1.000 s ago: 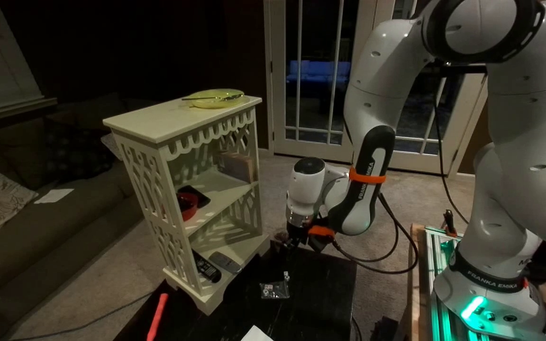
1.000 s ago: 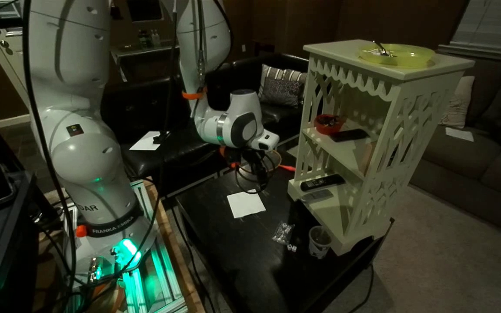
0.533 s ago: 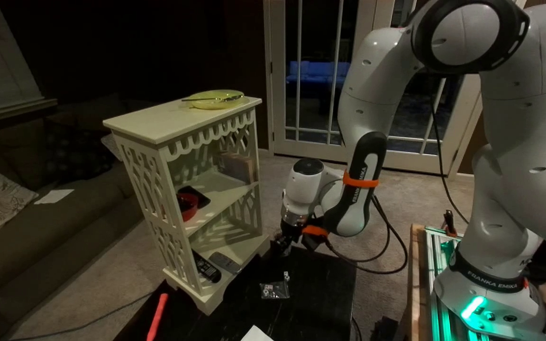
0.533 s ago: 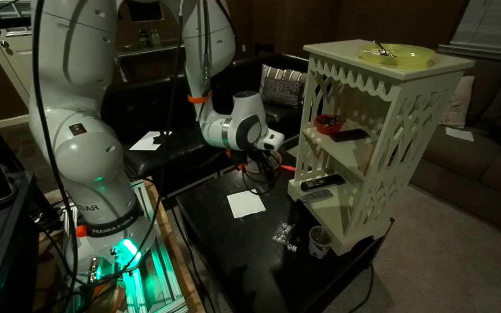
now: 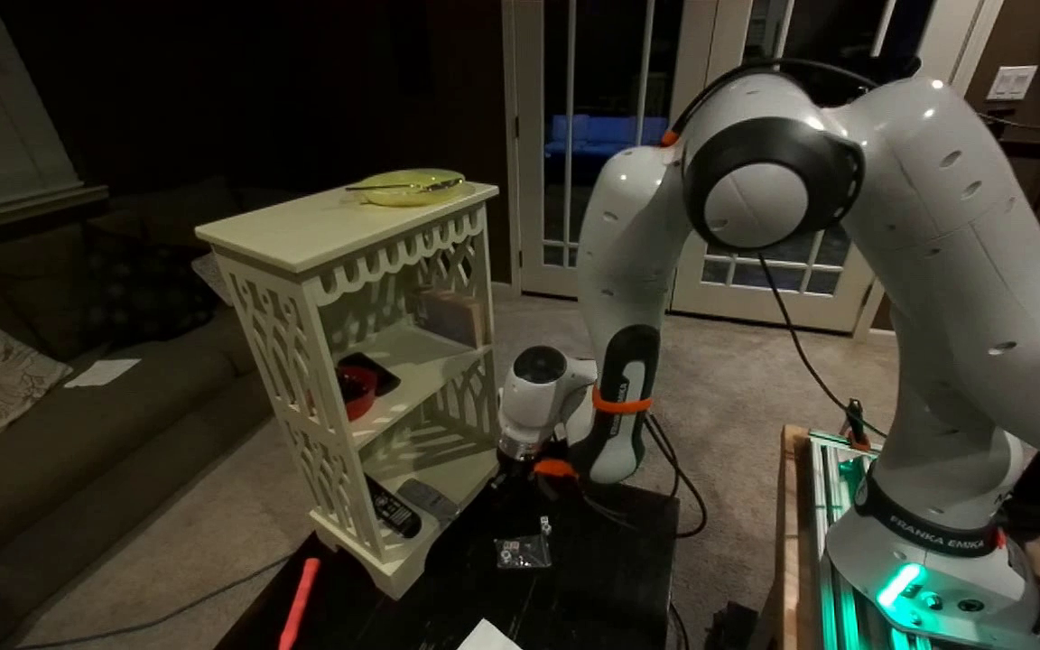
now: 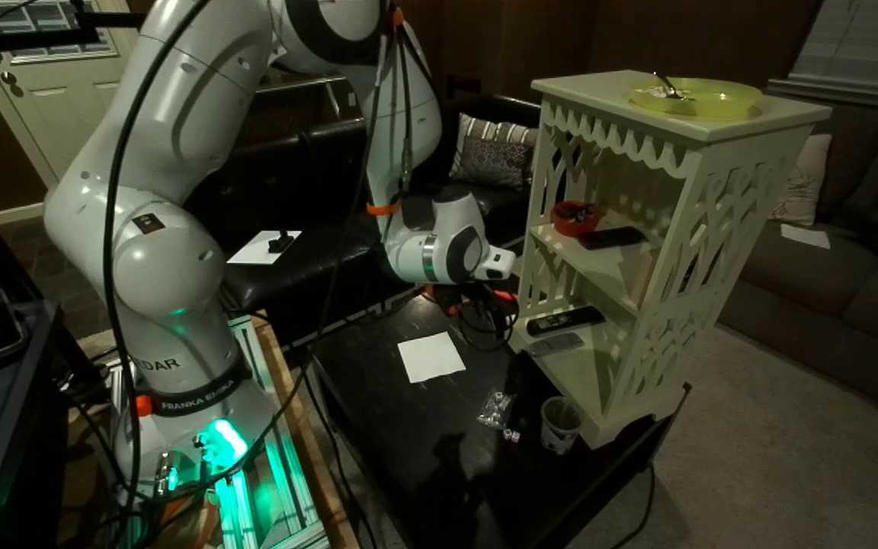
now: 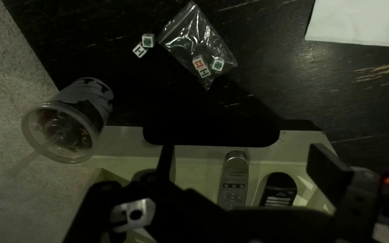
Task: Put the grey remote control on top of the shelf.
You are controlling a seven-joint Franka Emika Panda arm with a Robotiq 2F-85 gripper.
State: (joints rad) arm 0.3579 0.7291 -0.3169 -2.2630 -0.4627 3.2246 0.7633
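The grey remote control lies on the lowest tier of the cream-white shelf, beside a black remote. Both remotes also show in an exterior view, the grey one nearer the shelf's front middle. In the wrist view the grey remote points up between the spread fingers of my gripper; its lower end is hidden behind the gripper body. The black remote also lies between the fingers, to the right. My gripper is open and empty, in front of the lower tier. The fingers are hard to make out in both exterior views.
A yellow plate with a utensil sits on the shelf top. A red bowl and a dark flat object are on the middle tier. A cup with a straw, a bag with dice and paper are on the black table.
The arm has reached forward and down, bringing my gripper closer to the shelf's lower tier. The remotes and the shelf have not moved.
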